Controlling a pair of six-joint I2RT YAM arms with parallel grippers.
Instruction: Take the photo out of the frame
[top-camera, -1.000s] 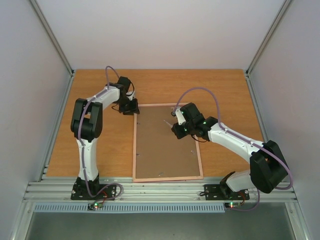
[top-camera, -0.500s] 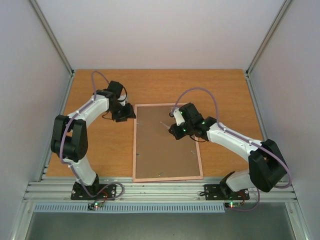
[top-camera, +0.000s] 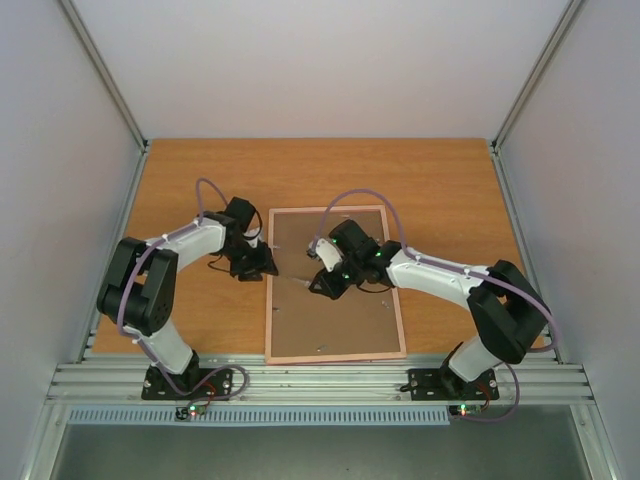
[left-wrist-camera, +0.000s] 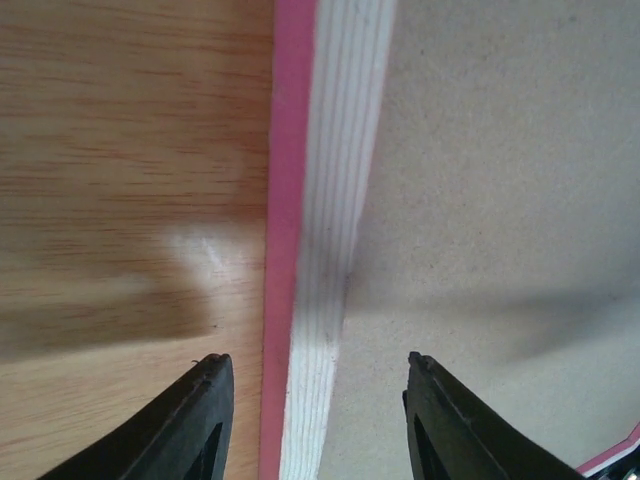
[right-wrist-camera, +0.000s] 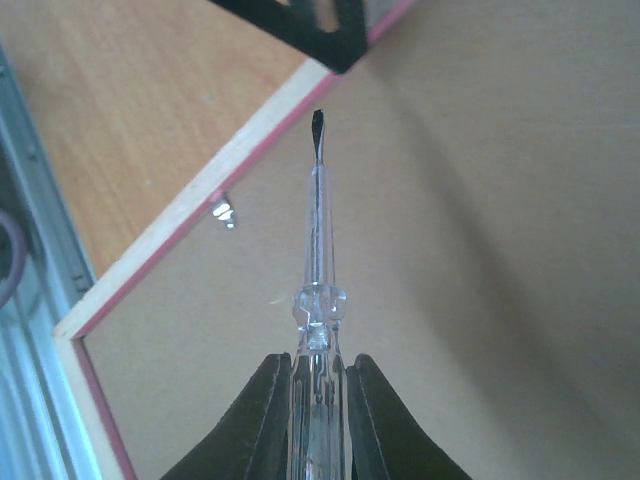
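Looking down from the top camera, I see the frame (top-camera: 340, 320) lying back-up in the middle of the tabletop (top-camera: 200, 180), brown board showing inside a pale pink rim, its long sides running from 12 to 6 o'clock. The left gripper (top-camera: 262, 268) sits at the frame's 9 o'clock edge, above the halfway mark. The right gripper (top-camera: 322, 282) reaches in from 3 o'clock over the board, well inside the rim.

From above I cannot tell how either pair of jaws stands; the wrist cameras settle it. On the left wrist view the jaws of the left gripper (left-wrist-camera: 315, 362) are spread. The bright pink edge and its ribbed white rim run between them from 12 to 6 o'clock, with a gap on each side. One finger is over bare wood and the other over the board.

On the right wrist view the right gripper (right-wrist-camera: 318, 365) pinches the clear handle of a screwdriver (right-wrist-camera: 317, 250). Its dark flat tip points to 12 o'clock, just short of the frame's rim. A small metal tab (right-wrist-camera: 222, 210) lies on the board at the shaft's 9 o'clock.
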